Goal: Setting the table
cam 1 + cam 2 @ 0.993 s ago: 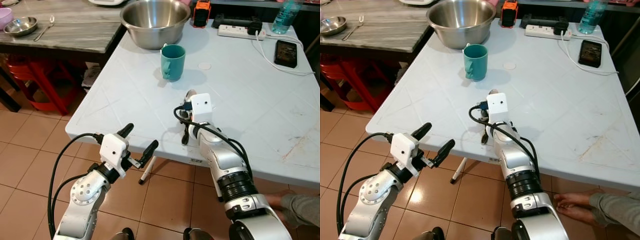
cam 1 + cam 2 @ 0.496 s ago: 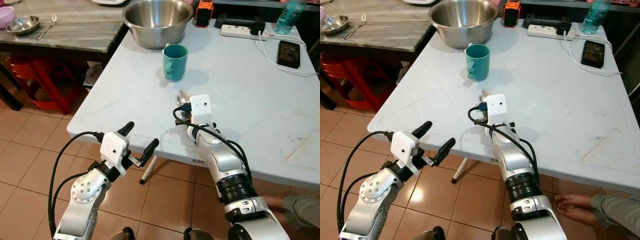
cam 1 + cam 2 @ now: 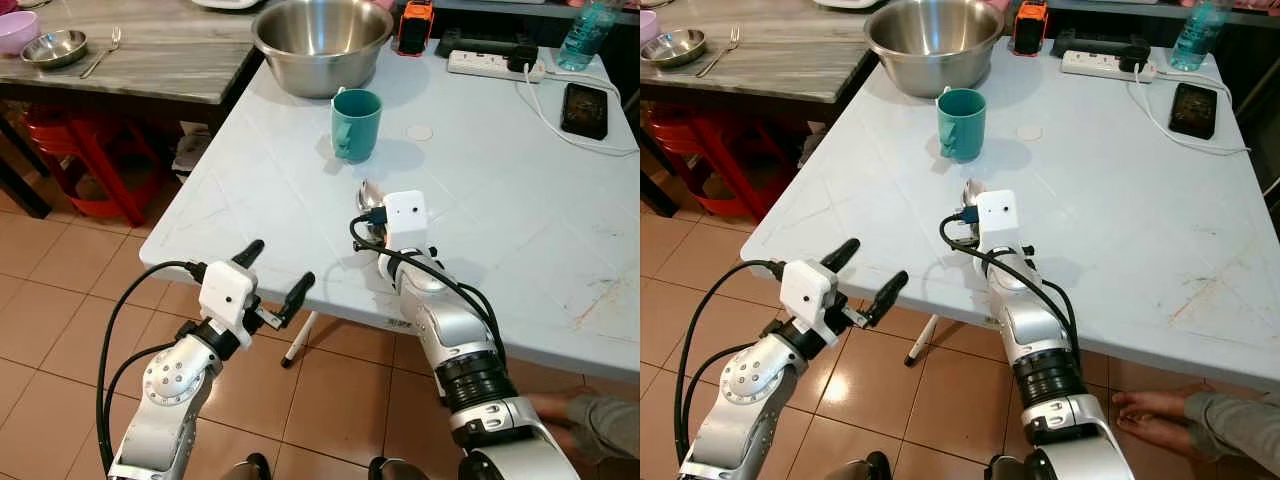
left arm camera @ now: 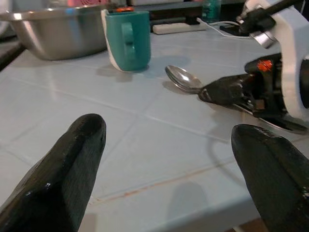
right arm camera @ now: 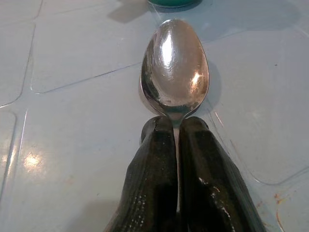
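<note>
Nearest, my left gripper (image 3: pixel 270 283) hangs off the table's near edge, over the tiled floor, fingers spread wide and holding nothing.

On the white table (image 3: pixel 520 200) itself, my right gripper (image 5: pixel 176 130) is clamped on the neck of the spoon (image 5: pixel 175 63), both fingers pressed together just behind the bowl. The spoon lies low over the tabletop, bowl pointing toward the teal mug (image 3: pixel 356 124). I cannot tell whether it rests on the surface or sits just clear of it.

Handling assessment: polished metal, so stiff, light and not fragile, but slippery. Its thin neck gives my pads little to bear on, and I judge it could swivel or slide if moved briskly. A hold further back on the flatter handle would likely be steadier. The present grip looks centred and adequate for a slow placement.

Beyond the mug stands a large steel bowl (image 3: pixel 320 40). A power strip (image 3: pixel 495 65) and a phone (image 3: pixel 585 108) lie at the far side.
</note>
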Motion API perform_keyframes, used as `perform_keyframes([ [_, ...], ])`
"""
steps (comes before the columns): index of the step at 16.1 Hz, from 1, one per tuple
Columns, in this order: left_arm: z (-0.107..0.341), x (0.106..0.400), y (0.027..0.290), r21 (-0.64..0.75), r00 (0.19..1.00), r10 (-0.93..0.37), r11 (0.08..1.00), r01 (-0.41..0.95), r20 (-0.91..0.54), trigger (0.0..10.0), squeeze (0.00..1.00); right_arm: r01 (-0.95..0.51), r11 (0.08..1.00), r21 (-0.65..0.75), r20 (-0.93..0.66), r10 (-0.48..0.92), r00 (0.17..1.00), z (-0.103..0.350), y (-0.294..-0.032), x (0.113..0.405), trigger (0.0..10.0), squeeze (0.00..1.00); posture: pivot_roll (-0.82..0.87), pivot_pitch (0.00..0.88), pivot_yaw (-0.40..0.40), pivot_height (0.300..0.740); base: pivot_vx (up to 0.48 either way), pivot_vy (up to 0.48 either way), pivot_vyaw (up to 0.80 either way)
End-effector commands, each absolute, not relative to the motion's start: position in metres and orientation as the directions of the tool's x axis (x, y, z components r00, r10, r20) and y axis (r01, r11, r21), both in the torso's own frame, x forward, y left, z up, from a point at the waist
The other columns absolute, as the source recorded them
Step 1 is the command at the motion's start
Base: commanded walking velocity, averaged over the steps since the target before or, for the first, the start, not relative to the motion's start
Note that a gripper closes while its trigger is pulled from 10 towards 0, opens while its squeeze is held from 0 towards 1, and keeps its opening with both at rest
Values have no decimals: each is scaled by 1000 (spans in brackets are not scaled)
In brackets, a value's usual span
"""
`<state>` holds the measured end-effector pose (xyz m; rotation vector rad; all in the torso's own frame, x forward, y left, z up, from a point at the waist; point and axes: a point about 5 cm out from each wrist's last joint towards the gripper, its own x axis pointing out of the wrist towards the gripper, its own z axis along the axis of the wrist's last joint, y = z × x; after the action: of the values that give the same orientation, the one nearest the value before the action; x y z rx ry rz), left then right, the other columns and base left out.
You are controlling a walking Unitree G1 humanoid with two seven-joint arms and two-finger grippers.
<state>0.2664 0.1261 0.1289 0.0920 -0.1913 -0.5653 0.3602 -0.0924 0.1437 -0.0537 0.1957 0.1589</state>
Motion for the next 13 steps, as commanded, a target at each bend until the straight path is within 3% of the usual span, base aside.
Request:
perform_keyframes([
  [1,130,268,130,154,843,-512,857,491,162,10000,0,-93,996,-14,-235,87,968,130,-108,357,0,0,-126,207,60,740,0,0,0],
  [5,133,278,138,150,909,-378,923,354,177,10000,0,-52,999,13,-19,52,998,156,-122,353,0,0,-123,205,54,740,0,0,0],
  [6,132,281,141,151,928,-332,939,308,172,10000,0,-41,999,12,17,41,999,160,-125,351,2275,0,-123,205,54,740,0,0,0],
  [7,131,285,143,144,944,-290,953,268,157,10000,0,-29,999,-20,51,30,998,163,-128,349,10000,0,-121,203,52,740,0,0,0],
  [10,132,290,145,122,955,-247,966,229,161,10000,0,60,987,-147,127,-42,991,169,-141,339,10000,0,-121,194,47,740,0,0,0],
  [13,131,295,148,37,973,-171,985,167,154,10000,0,98,990,-99,181,-79,980,172,-152,329,10000,0,-128,185,48,740,0,0,0],
])
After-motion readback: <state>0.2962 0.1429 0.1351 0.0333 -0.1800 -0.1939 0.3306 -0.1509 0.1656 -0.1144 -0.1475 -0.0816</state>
